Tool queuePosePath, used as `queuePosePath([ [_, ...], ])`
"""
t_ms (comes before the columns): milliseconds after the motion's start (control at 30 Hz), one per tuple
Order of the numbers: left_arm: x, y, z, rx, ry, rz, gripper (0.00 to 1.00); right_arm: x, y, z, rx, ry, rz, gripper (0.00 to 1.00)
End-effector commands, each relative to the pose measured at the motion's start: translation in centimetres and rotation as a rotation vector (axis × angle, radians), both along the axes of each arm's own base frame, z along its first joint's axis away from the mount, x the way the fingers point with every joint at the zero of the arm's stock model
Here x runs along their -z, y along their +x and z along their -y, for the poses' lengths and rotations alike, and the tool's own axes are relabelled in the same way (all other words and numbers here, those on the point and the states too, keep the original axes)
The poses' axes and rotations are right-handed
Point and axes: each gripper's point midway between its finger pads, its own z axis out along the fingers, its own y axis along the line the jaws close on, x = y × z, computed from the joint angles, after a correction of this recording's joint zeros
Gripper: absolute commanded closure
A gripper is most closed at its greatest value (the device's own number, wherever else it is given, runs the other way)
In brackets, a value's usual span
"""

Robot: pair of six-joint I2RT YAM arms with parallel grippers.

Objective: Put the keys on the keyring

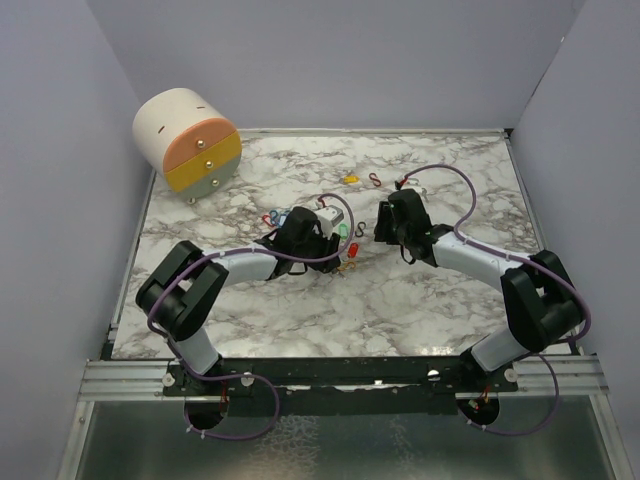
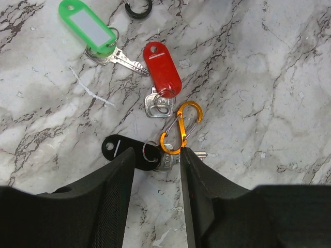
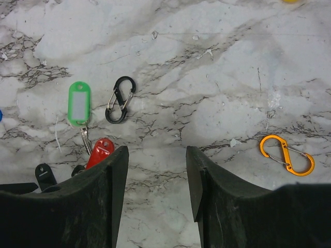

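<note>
The green key tag (image 2: 87, 27) label is blank; drawer chest (image 1: 190, 140) shut. Left gripper (image 2: 156, 152) spread beside black key tag (image 2: 116, 147); right gripper (image 3: 155, 152) spread, empty.

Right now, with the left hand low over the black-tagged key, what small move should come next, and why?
Probably lower the left hand a little and close it on the lower end of the orange clip. Its open fingers flank that end, which overlaps the metal ring of the black tag in the wrist view. Gripping there looks likely to steady the clip for threading.
</note>
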Motion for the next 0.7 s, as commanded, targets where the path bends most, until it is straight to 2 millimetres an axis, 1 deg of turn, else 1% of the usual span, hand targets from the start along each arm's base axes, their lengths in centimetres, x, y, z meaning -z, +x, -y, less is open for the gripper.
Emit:
queuePosePath([
  [0,0.2,0.1,0.1,-0.013,0.0,0.014,0.58,-1.4,1.4,-0.8,-0.001,0.039,0.042,0.52],
  [267,0.5,0.3,0.2,-0.016,0.001,0.013,0.62,-1.2,1.5,-0.8,-0.002,0.034,0.041,0.52],
  [367,1.6,0.2,0.2,-0.016,0.017,-0.01,0.63,-1.1,1.6,-0.8,-0.004,0.031,0.038,0.52],
  [567,1.9,0.2,0.1,-0.02,0.025,-0.014,0.64,-1.1,1.7,-0.9,-0.005,0.029,0.039,0.52],
  [667,2.1,0.2,0.1,-0.02,0.028,-0.017,0.67,-0.9,1.6,-0.9,-0.007,0.028,0.035,0.52],
])
